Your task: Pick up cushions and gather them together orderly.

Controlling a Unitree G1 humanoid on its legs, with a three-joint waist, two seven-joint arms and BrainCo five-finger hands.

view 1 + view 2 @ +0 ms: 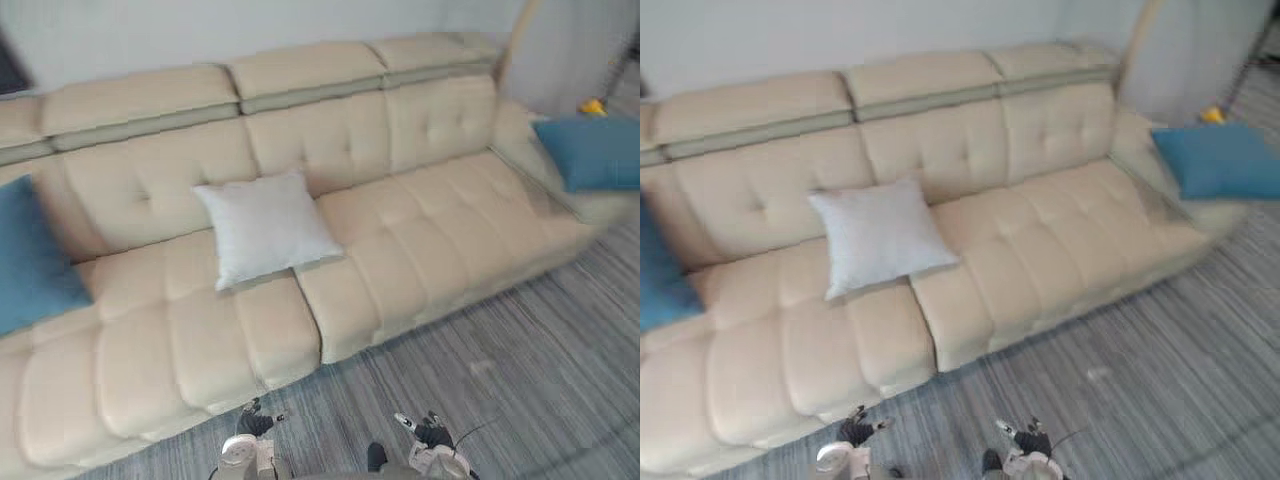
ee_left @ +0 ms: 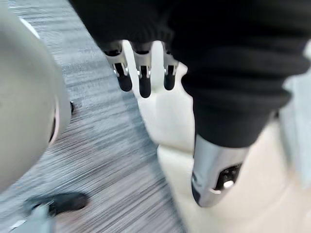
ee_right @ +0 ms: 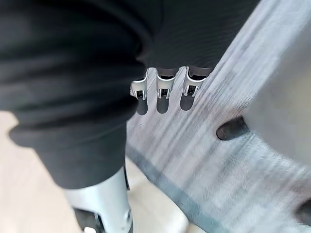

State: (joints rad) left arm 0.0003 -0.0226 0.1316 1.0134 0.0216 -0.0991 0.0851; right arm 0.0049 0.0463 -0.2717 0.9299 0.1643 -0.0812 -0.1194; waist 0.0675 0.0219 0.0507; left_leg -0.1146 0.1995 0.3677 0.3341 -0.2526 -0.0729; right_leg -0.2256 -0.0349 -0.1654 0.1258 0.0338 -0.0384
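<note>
Left hand [image 1: 255, 424] and right hand [image 1: 428, 431] hang low above the grey floor [image 1: 520, 350] in the eye views, apart from the beige sofa [image 1: 430, 240]. A white cushion [image 1: 265, 228] leans on the middle backrest — the left blue cushion [image 1: 30, 262] and the right blue cushion [image 1: 595, 152] lie at the sofa's two ends. Left wrist view: fingers [image 2: 145, 80] straight, holding nothing. Right wrist view: fingers [image 3: 164, 96] straight too — nothing held.

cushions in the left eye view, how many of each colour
blue cushions: 2
white cushion: 1
total: 3
</note>
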